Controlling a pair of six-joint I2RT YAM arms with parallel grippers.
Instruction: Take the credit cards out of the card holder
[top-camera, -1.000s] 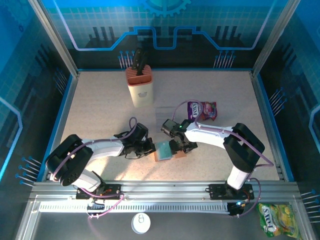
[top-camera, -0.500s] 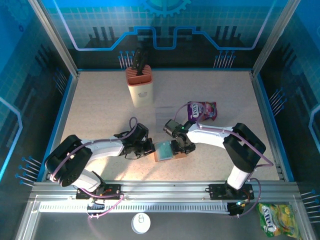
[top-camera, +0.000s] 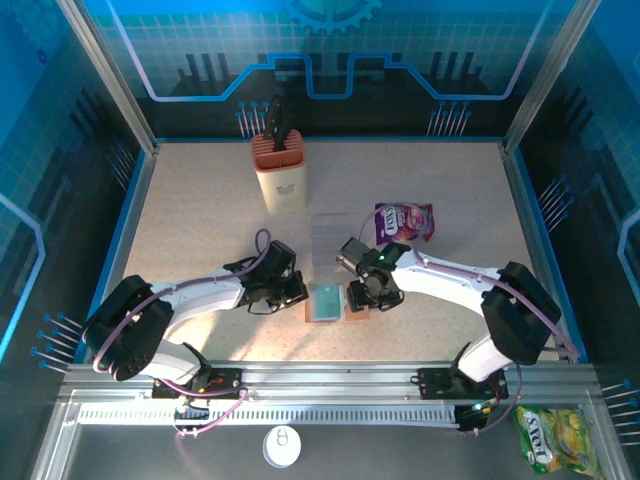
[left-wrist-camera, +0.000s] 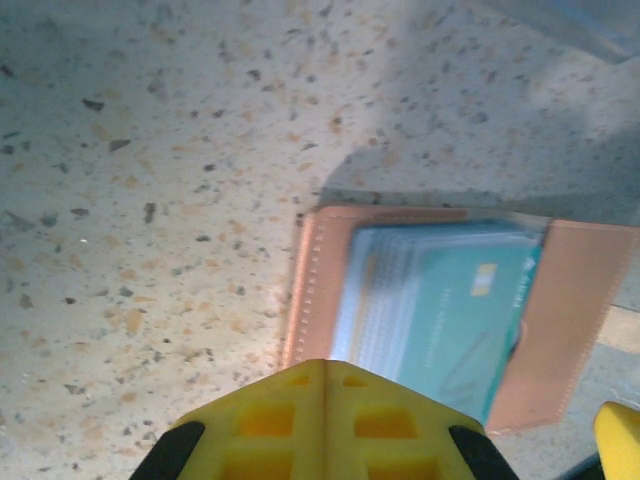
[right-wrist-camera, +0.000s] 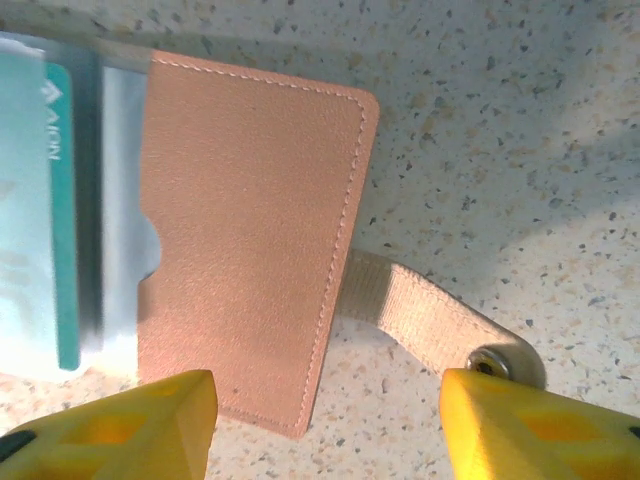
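On the left of the speckled, stone-look table (top-camera: 200, 220), the left gripper (left-wrist-camera: 325, 368) lies low, pointing at the card holder (left-wrist-camera: 575, 300). Its two yellow moulded fingers (left-wrist-camera: 260, 425), ribbed with square hollows, meet flush along a centre seam, closed with nothing between them. Their tip sits at the holder's left end; whether it touches cannot be told. Toward the back stands a cream knife block (top-camera: 280, 178) with a terracotta slotted top and a dark handle rising from it.

The card holder lies open and flat near the front middle of the table, between the two grippers. It is matt tan-brown leather with rounded corners and a line of pale stitching along the edges. The credit cards (left-wrist-camera: 450, 310) rest on its left half as a slightly fanned stack of thin teal and pale-blue rectangles, the top one bearing a small light mark. A grey-blue lining strip shows between them and the right-hand leather panel, whose inner edge has a small rounded notch. A beige strap (right-wrist-camera: 420, 310) runs out from under that panel to a round metal snap (right-wrist-camera: 490, 362).

The right gripper (right-wrist-camera: 325, 390) hangs over this panel with its yellow fingers wide apart, one over the panel's lower edge, the other by the snap, gripping nothing. Farther back to the right lies a glossy purple snack packet (top-camera: 404, 220).
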